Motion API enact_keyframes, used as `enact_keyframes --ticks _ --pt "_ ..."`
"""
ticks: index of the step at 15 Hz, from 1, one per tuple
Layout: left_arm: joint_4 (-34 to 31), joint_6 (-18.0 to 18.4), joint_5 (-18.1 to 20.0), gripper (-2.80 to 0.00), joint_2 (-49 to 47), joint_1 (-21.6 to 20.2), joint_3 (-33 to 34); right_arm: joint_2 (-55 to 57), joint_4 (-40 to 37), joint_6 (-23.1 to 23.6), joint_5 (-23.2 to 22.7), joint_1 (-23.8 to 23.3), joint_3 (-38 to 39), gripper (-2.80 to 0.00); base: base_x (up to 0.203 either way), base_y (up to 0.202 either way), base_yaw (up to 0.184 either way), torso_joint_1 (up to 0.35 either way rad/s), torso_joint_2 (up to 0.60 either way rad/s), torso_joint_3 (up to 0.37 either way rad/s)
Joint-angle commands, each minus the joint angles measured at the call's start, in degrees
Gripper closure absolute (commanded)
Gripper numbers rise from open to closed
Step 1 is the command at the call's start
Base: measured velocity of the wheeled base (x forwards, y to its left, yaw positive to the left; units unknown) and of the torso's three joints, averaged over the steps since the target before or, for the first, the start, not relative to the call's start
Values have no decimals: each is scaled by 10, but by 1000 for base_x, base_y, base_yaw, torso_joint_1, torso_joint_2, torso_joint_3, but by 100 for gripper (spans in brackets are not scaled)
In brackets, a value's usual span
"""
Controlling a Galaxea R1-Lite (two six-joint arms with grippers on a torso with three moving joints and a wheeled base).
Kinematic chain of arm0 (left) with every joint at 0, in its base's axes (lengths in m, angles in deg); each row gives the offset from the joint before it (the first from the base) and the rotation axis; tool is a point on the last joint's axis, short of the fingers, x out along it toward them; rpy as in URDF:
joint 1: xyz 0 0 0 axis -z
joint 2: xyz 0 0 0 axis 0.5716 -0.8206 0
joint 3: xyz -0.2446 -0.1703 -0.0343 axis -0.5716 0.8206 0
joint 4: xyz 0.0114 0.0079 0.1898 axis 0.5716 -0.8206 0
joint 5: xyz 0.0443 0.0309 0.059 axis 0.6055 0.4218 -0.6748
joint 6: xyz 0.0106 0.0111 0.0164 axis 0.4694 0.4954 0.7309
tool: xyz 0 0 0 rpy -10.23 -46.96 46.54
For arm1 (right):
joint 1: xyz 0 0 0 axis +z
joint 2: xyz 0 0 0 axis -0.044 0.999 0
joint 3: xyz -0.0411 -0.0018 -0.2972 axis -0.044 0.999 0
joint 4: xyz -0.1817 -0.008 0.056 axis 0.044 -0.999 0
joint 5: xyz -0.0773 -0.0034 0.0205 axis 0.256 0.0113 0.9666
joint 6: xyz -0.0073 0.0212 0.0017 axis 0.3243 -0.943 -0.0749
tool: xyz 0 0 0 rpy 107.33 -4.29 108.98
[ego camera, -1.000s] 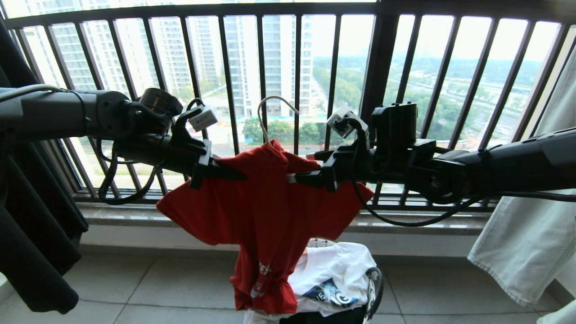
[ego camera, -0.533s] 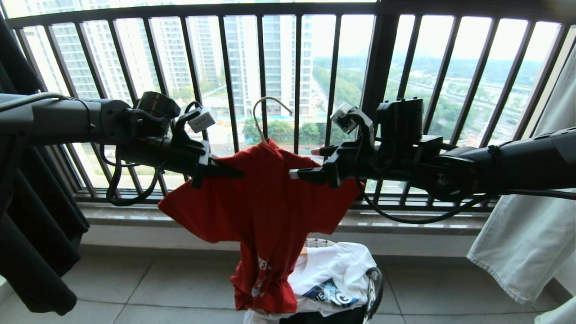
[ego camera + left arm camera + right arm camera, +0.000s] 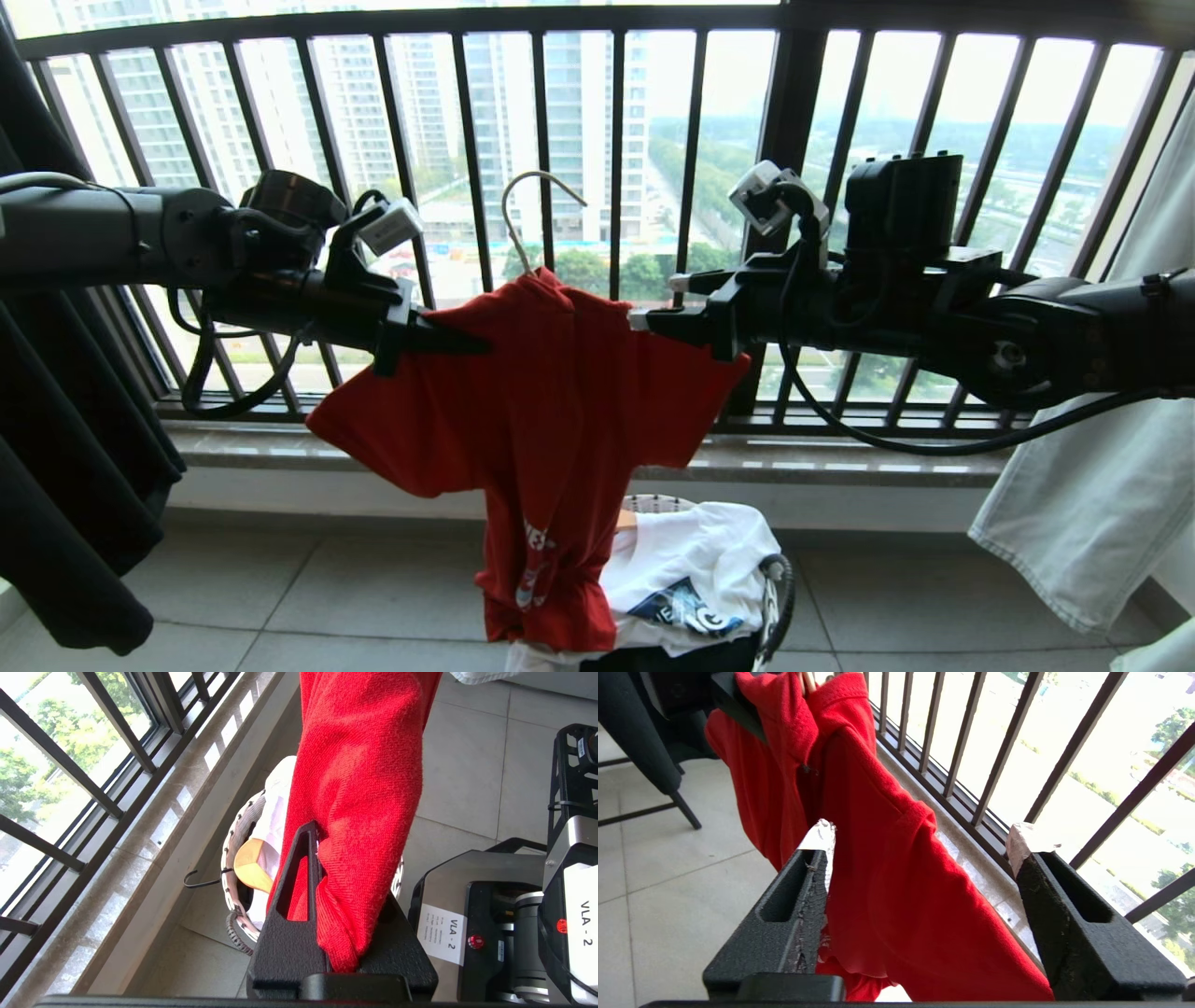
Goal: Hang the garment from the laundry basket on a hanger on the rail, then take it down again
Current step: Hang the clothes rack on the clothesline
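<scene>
The red garment (image 3: 551, 411) hangs on the cream hanger (image 3: 521, 213), whose hook sticks up free in front of the window bars. My left gripper (image 3: 471, 343) is shut on the garment's left shoulder; in the left wrist view the red cloth (image 3: 369, 788) is pinched in the left gripper (image 3: 322, 835). My right gripper (image 3: 649, 322) is open at the right shoulder; in its wrist view the sleeve (image 3: 915, 896) passes loosely between the spread jaws of the right gripper (image 3: 920, 835). The laundry basket (image 3: 658, 504) stands on the floor below. The rail is out of view.
A white printed T-shirt (image 3: 691, 560) fills the basket. A black garment (image 3: 65, 467) hangs at the left, a pale one (image 3: 1092, 485) at the right. The black window railing (image 3: 476, 168) and its stone sill (image 3: 280, 448) lie close behind. My own base (image 3: 509, 914) stands beside the basket.
My right gripper has risen and moved slightly to the right, still at the shoulder. The left gripper has shifted left, carrying the garment and hanger with it.
</scene>
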Motion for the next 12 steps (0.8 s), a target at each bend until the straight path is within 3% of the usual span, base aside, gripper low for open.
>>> enact_keyframes --ticks 1,3,5,10,12 --pt "-2 -6 3 0 29 -2 19 -57 3 -23 12 18 15 0 0 0 0 0 0 0" --pt "-2 -13 3 0 41 -11 32 -83 2 -60 66 35 17 0 0 0 0 0 0 0" --pt "-2 -27 3 0 64 -12 45 -116 0 -63 128 37 30 0 0 0 0 0 0 0" --pt "-2 -82 12 0 113 -50 90 -223 -2 -63 268 37 150 0 0 0 0 0 0 0" --pt "-2 -97 13 0 137 -69 108 -255 -38 -63 299 29 178 0 0 0 0 0 0 0"
